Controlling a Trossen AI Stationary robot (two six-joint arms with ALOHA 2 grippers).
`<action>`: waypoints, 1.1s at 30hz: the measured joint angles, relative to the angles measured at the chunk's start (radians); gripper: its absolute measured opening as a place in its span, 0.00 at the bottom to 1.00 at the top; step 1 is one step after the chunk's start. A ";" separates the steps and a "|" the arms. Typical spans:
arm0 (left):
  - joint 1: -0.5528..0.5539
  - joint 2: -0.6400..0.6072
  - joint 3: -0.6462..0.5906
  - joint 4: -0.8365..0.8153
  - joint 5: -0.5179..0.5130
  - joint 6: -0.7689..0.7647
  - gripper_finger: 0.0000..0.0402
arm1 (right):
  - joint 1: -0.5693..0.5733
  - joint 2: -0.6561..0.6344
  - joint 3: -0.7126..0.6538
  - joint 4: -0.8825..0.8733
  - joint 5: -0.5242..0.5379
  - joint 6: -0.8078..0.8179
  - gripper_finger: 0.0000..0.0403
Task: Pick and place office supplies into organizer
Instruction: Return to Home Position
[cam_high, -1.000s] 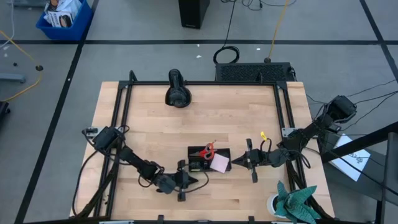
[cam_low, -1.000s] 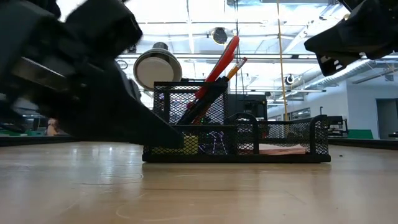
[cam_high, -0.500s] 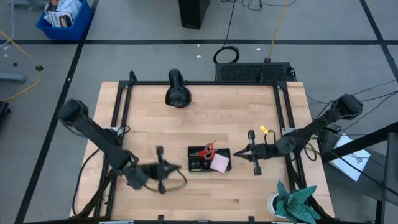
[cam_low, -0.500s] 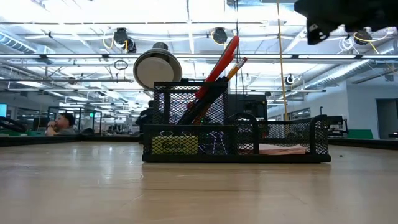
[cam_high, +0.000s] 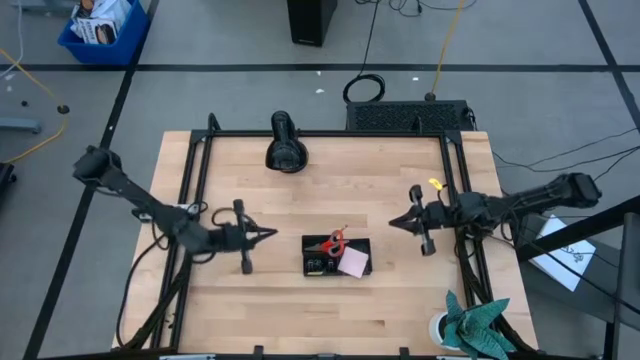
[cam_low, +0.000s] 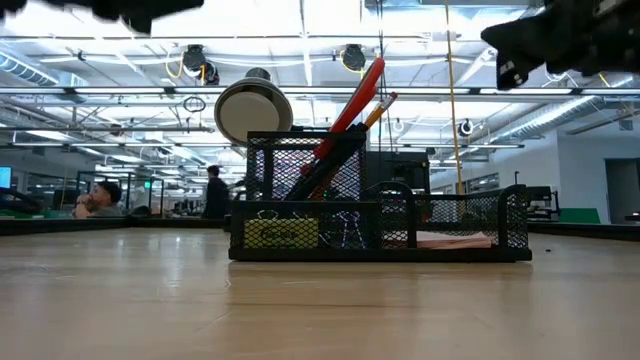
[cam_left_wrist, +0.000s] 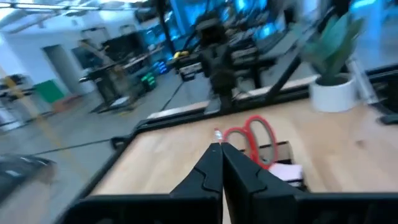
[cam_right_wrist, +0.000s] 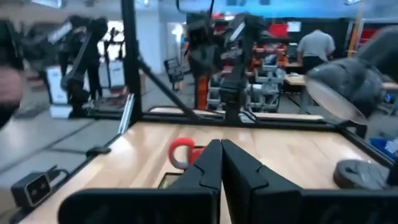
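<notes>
Tabletop (cam_high: 330, 190) of pale wood carries all that we describe. At its left side the left gripper (cam_high: 260, 236) hangs above the wood, well apart from the organizer and pointing right toward it. In the left wrist view we see its two fingers (cam_left_wrist: 205, 177) pressed together, holding nothing. Beyond the table, the low view shows us a seated person (cam_low: 98, 196) and a standing one (cam_low: 215, 192) in the room.

Toward the far edge, left of centre, lies a black device (cam_high: 286, 148). Its round head (cam_low: 253, 112) shows in the low view behind the organizer's left end.

The organizer (cam_high: 322, 266) sits near the middle, slightly toward the near edge. Scissors (cam_low: 355, 100) stand in its tall left compartment, red handles up and leaning right, with a pencil (cam_low: 380, 108) beside them. Through the mesh of the low left part we make out a yellow piece (cam_low: 280, 233) and binder clips (cam_low: 345, 230). A pink pad (cam_high: 352, 262) lies flat in the low right compartment.

Right of the organizer and well apart from it, the right gripper (cam_high: 397, 222) points left. Its fingers (cam_right_wrist: 202, 171) also meet, with nothing between them. At the near right corner a teal-green plant stands in a white pot (cam_high: 440, 327).
</notes>
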 joint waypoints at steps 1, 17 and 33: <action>0.022 -0.012 -0.048 0.062 0.045 -0.001 0.00 | -0.014 -0.015 -0.022 0.015 -0.004 0.016 0.00; 0.123 -0.458 -0.391 0.300 0.179 0.200 0.00 | -0.130 -0.172 -0.144 -0.053 -0.014 0.068 0.00; 0.108 -0.673 -0.427 -0.190 0.166 0.015 0.00 | -0.149 -0.287 -0.183 -0.137 -0.095 0.062 0.00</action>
